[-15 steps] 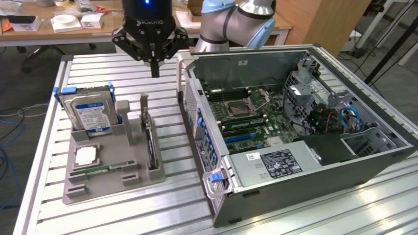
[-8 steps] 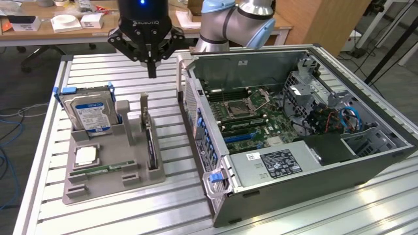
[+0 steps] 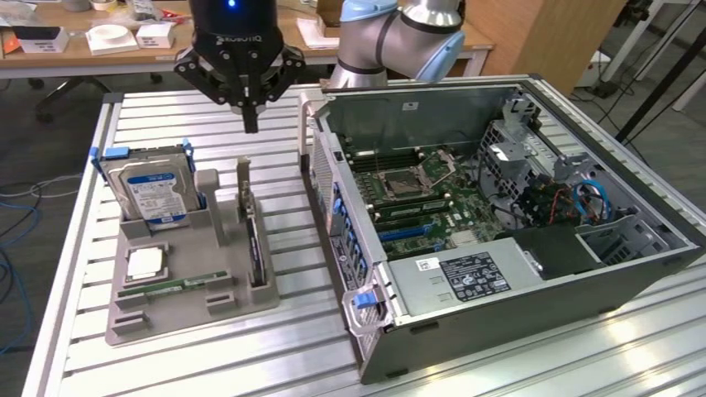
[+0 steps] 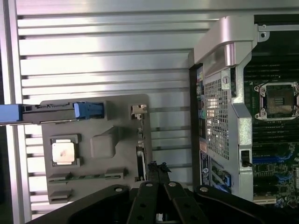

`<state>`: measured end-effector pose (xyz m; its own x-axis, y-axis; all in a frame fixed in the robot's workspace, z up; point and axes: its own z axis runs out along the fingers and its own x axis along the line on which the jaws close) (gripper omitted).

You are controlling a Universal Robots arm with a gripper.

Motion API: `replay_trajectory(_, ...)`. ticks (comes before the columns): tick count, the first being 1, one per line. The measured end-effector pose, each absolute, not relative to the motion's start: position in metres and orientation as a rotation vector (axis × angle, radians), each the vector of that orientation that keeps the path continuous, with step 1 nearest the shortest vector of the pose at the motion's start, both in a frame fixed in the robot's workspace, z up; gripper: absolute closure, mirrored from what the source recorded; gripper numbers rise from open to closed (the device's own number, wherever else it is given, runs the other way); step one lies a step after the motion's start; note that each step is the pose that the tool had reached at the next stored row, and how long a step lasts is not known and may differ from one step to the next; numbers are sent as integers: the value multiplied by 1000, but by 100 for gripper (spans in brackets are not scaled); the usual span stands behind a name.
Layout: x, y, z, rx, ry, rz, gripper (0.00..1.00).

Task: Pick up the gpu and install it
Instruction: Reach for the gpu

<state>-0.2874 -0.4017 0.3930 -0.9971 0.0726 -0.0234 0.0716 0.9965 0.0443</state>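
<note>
On the slatted table: one gray tray and one open case.

In the tray, four parts, one of each:
- One drive with a blue-white label, upright in the slot at the far end.
- One cpu, flat in its pocket.
- One memory stick, flat, just nearer the camera than the cpu.
- One gpu, standing on its long edge in the slot along the tray's side facing the case, untouched and not yet installed.

Inside the case: one motherboard with one bare socket, and one power supply bearing a white-and-black label.

One arm, blue-gray, bent over from behind the case toward the exterior view's left. One gripper, black, hanging high over the tray's case-side edge, aimed straight down. Fingers pressed together into a single point, clamped on nothing. Well above the gpu and apart from it, roughly in line with its slot. From the wrist view, closed fingertips lying over the tray's case-side edge, beside that slot.
</note>
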Motion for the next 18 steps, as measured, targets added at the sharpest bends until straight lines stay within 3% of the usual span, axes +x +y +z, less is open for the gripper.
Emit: replay_trajectory(18, -304, -404, 393, 113, 3114, 68, 89)
